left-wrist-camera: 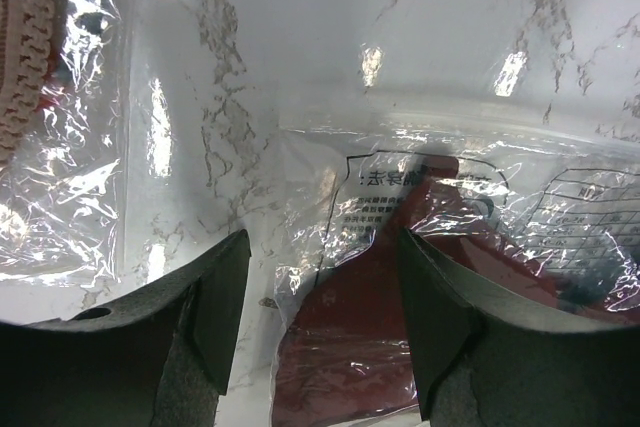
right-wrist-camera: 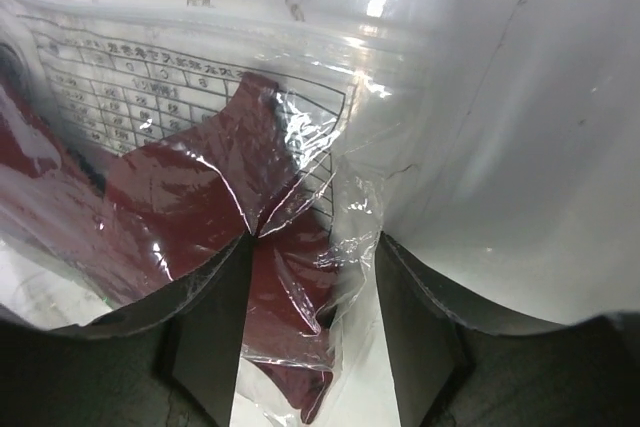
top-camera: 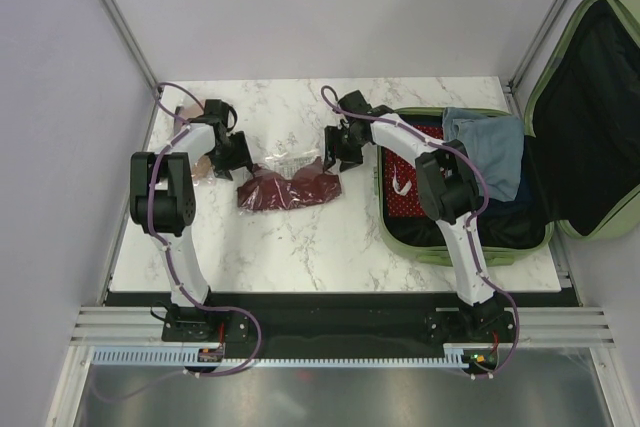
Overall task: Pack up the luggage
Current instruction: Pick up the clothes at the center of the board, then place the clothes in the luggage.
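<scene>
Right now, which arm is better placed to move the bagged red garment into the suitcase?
Right. The right gripper has open jaws over the end of the garment bag nearest the open luggage, so it probably has a short carry. The left gripper, also open, is at its far end.

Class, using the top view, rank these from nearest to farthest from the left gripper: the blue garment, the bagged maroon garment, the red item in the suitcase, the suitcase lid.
From the left gripper:
1. bagged maroon garment, just right of it on the table.
2. red item, suitcase's left side.
3. blue garment, further right in the suitcase.
4. suitcase lid, far right, standing open.
</scene>
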You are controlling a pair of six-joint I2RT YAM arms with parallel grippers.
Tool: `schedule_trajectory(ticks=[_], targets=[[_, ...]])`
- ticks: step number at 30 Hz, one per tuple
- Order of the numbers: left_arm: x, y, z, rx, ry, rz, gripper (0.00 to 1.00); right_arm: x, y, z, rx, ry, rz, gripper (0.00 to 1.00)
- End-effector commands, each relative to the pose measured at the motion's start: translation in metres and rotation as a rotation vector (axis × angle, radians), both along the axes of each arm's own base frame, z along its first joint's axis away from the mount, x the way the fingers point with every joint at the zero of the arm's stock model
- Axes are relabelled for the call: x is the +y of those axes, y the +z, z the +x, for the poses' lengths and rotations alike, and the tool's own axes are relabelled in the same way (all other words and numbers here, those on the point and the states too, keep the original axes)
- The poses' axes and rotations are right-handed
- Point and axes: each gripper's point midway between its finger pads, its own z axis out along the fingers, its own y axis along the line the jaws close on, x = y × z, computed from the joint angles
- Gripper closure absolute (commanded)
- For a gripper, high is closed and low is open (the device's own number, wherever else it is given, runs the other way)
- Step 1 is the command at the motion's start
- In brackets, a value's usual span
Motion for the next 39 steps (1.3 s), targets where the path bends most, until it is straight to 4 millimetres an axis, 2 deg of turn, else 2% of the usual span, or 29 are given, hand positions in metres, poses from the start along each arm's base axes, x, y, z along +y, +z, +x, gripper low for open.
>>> schedule_trajectory(ticks=[1,3,5,8,9,11,12,14,16,17,18,21,24,25,27,29,31,32,34,35,39], targets=[[-0.003,0.009,0.006,-0.035,-0.037,-0.017,0.33,0.008,0.010,-0.022,0.073,-0.001,0.064,0.41],[-0.004,0.007,0.005,-0.032,-0.038,-0.022,0.33,0.009,0.011,-0.024,0.073,-0.004,0.082,0.43],[-0.004,0.007,0.004,-0.032,-0.040,-0.026,0.33,0.008,0.003,-0.029,0.095,-0.014,0.084,0.48],[-0.006,0.009,0.004,-0.042,-0.041,-0.036,0.33,0.008,-0.003,-0.032,0.115,-0.030,0.093,0.65],[-0.006,0.010,0.004,-0.047,-0.044,-0.036,0.33,0.009,-0.001,-0.032,0.113,-0.028,0.100,0.78],[-0.007,0.014,0.005,-0.058,-0.049,-0.041,0.32,0.009,0.004,-0.029,0.100,-0.034,0.102,0.91],[-0.009,0.017,0.007,-0.067,-0.057,-0.051,0.31,0.009,0.014,-0.026,0.076,-0.044,0.105,1.00],[-0.011,0.025,0.010,-0.089,-0.058,-0.060,0.28,0.008,0.032,-0.020,0.045,-0.056,0.113,1.00],[-0.012,0.032,0.014,-0.110,-0.055,-0.065,0.26,0.009,0.068,-0.013,-0.021,-0.063,0.127,1.00],[-0.011,0.036,0.015,-0.122,-0.050,-0.066,0.26,0.004,0.078,-0.016,-0.024,-0.072,0.114,1.00],[-0.010,0.038,0.017,-0.130,-0.046,-0.068,0.26,0.002,0.100,-0.015,-0.062,-0.075,0.123,1.00],[-0.008,0.043,0.020,-0.146,-0.040,-0.076,0.25,-0.008,0.142,-0.024,-0.104,-0.070,0.113,1.00],[-0.006,0.042,0.021,-0.146,-0.042,-0.076,0.25,-0.028,0.162,-0.044,-0.077,-0.067,0.053,1.00],[-0.004,0.041,0.022,-0.146,-0.039,-0.073,0.25,-0.038,0.161,-0.056,-0.047,-0.051,0.010,1.00],[-0.003,0.039,0.021,-0.144,-0.041,-0.073,0.26,-0.056,0.175,-0.066,-0.073,-0.055,-0.044,1.00],[-0.001,0.039,0.022,-0.147,-0.039,-0.076,0.26,-0.084,0.184,-0.079,-0.081,-0.075,-0.126,1.00],[-0.001,0.041,0.022,-0.158,-0.042,-0.082,0.26,-0.113,0.183,-0.092,-0.046,-0.112,-0.198,1.00],[-0.002,0.043,0.023,-0.170,-0.045,-0.086,0.26,-0.127,0.192,-0.097,-0.070,-0.128,-0.228,1.00],[-0.003,0.054,0.025,-0.208,-0.048,-0.093,0.26,-0.150,0.195,-0.107,-0.051,-0.163,-0.277,1.00],[-0.005,0.058,0.027,-0.227,-0.048,-0.104,0.26,-0.158,0.204,-0.114,-0.061,-0.174,-0.278,1.00],[-0.011,0.080,0.030,-0.289,-0.041,-0.141,0.26,-0.200,0.218,-0.130,-0.073,-0.234,-0.381,1.00]])
